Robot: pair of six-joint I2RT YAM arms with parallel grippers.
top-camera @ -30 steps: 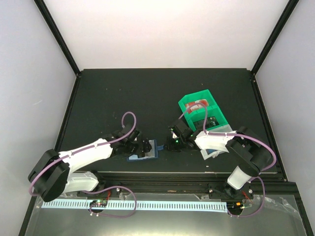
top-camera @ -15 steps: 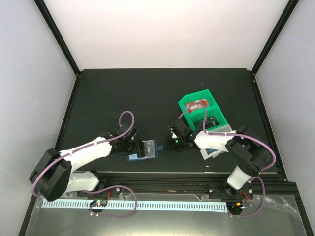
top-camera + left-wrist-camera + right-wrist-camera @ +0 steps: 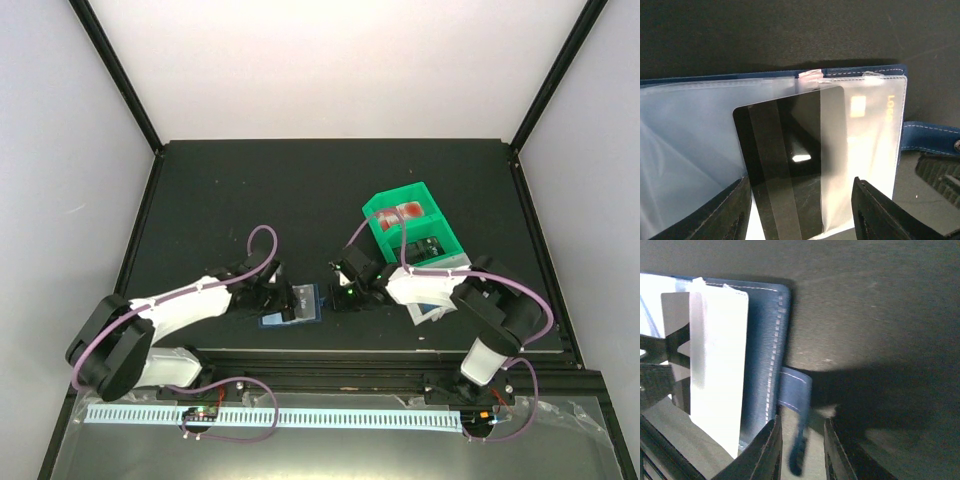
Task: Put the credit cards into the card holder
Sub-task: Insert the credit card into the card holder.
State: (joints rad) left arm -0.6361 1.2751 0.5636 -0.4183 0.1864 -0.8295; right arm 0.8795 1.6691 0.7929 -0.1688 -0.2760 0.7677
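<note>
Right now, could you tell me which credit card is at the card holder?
The dark card in the left gripper, its edge under the card holder's clear pocket; the red-and-white card lies in the green bin.

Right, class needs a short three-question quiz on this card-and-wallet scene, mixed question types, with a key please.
1. True or false: the wallet lies open.
2. Which pincer has the snap tab between its fingers?
3. The dark card, between the left pincer's fingers, is: A at the wallet's clear pocket; B tucked under the snap tab; C lifted well clear of the wallet.
Key: 1 true; 2 the right pincer; 3 A.
</note>
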